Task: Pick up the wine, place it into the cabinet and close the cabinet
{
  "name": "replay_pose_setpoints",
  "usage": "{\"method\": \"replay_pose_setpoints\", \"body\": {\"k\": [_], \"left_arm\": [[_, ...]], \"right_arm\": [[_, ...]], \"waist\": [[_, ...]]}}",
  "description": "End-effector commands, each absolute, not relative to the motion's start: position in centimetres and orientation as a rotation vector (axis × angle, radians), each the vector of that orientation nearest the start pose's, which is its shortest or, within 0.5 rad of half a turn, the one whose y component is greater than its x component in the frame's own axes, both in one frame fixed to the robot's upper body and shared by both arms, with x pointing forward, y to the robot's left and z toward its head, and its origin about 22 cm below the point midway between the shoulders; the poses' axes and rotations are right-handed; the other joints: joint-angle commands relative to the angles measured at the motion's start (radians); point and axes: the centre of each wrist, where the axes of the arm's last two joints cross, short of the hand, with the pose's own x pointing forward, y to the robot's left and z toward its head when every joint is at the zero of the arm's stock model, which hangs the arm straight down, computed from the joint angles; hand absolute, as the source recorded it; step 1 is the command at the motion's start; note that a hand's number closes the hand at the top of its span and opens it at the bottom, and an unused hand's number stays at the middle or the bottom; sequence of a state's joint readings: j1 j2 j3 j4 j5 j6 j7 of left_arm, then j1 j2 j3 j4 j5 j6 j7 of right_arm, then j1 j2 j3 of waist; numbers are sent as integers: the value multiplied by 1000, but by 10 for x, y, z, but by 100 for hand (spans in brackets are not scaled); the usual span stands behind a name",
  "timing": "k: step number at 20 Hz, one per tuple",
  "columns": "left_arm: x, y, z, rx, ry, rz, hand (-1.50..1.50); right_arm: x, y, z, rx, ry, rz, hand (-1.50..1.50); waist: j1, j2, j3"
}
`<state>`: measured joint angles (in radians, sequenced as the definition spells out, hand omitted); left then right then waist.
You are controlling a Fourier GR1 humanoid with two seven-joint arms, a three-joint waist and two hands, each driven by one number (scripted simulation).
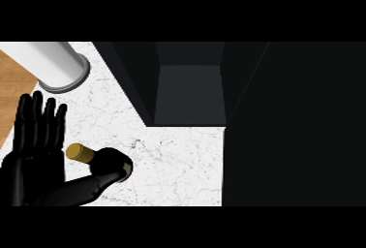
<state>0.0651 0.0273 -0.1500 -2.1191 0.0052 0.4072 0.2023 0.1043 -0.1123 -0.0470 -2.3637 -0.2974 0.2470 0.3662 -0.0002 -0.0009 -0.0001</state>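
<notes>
The wine bottle (109,163) is dark with a gold cap (79,153) and a tan label. It stands on the white marble counter (178,164) at the lower left, its cap leaning toward my left hand. My left hand (34,150) is right beside it on the left, fingers straight and pointing up, thumb (82,188) stretched along the bottle's near side. Its fingers are not curled round the bottle. The dark cabinet (190,92) stands open at the top middle, its inside in shadow. My right hand does not show.
A white cylinder with a grey rim (61,68) lies at the top left, over the seam between the counter and a wooden surface (13,82). A large dark panel (293,126) fills the right side, next to the cabinet's opening.
</notes>
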Motion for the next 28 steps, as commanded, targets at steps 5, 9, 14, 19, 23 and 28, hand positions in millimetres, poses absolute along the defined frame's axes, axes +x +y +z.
{"method": "replay_pose_setpoints", "body": {"k": [5,9,14,19,23,28], "left_arm": [[172,222,87,159,-1782,313,-150],[175,228,66,144,-1744,330,-150],[178,240,43,162,-1737,336,-150],[183,270,39,183,-1716,346,-150],[168,270,19,191,-1684,352,-150],[165,273,-10,199,-1676,310,-150]], "right_arm": [[157,-261,176,260,-1910,233,-150],[148,-256,156,267,-1905,228,-150],[154,-248,169,284,-1900,235,-150],[164,-244,161,274,-1908,257,-150],[162,-240,162,280,-1908,262,-150],[153,-239,163,281,-1911,255,-150]], "waist": [[2,0,0],[-2,0,0],[0,0,0],[1,1,0],[1,0,0],[1,0,0]]}}
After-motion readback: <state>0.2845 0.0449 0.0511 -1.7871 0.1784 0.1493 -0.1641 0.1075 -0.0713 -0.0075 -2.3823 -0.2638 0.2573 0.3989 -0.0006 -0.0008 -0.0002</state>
